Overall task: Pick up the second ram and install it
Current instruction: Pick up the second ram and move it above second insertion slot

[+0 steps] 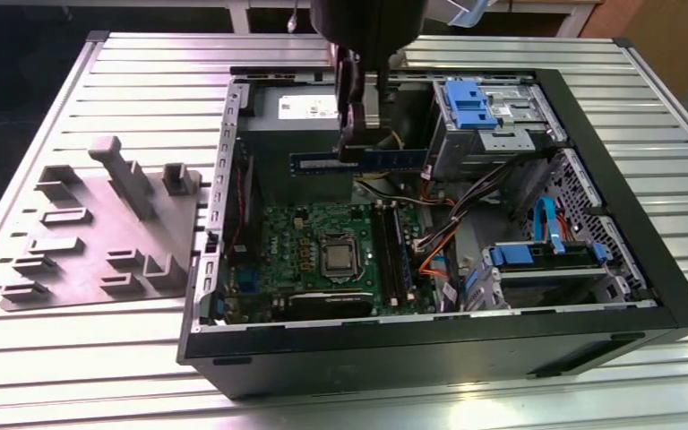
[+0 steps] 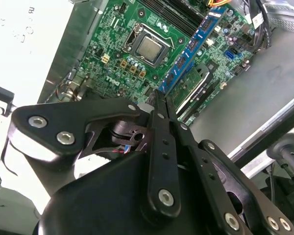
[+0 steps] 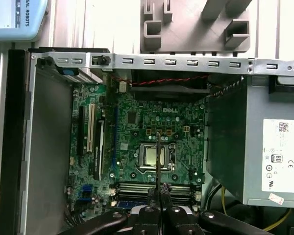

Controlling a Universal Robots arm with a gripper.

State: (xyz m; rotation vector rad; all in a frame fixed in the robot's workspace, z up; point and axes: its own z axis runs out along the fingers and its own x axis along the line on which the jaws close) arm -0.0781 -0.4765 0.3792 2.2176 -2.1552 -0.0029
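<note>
Gripper (image 1: 351, 150) jaws clamp the second ram (image 1: 398, 160) mid-length, above the computer case (image 1: 440, 354). You should judge it light, stiff, brittle: a centred pinch balances it.

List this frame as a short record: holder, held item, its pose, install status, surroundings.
holder: the gripper, shut on the second ram
pose: ram level, gripped near its middle, raised above the motherboard
install status: ram not seated in a slot
enclosure: open computer case lying on the table
nearby: grey fixture tray, outside the case at the exterior view's left
</note>
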